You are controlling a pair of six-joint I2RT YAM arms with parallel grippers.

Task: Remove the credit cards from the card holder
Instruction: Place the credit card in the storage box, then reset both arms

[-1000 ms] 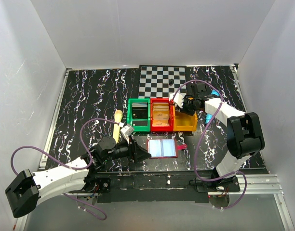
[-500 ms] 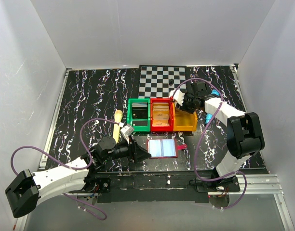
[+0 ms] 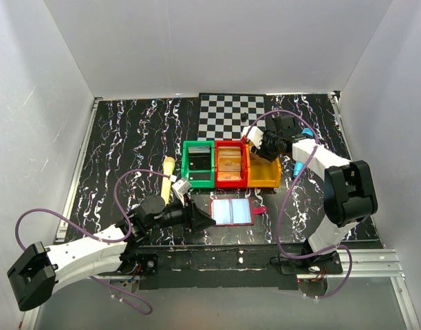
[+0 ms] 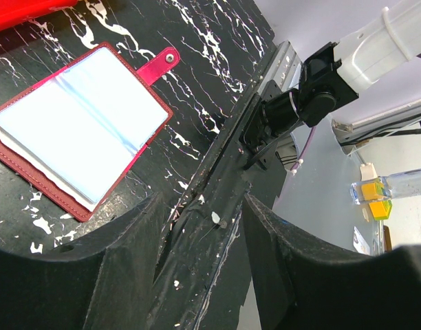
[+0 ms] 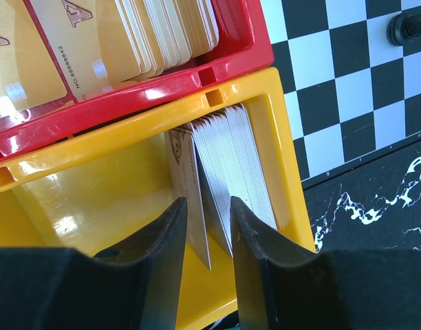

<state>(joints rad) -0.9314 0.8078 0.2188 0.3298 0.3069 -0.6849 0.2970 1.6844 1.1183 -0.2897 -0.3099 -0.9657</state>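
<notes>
The card holder [image 3: 230,212] lay open near the front edge of the table [image 3: 128,137] in the top view, pale blue-grey inside up, just right of the left gripper [image 3: 210,221] and well apart from the right gripper [image 3: 257,148], which hung over the yellow bin [image 3: 265,181]. In the left wrist view it lay ahead and left of the widely parted, empty fingers. In the right wrist view, narrowly parted fingers straddled a stack of cards [image 5: 228,155] in the yellow bin, contact unclear, and a tan card [image 5: 93,65] in the red bin [image 5: 128,104] read "NO 8888…".
</notes>
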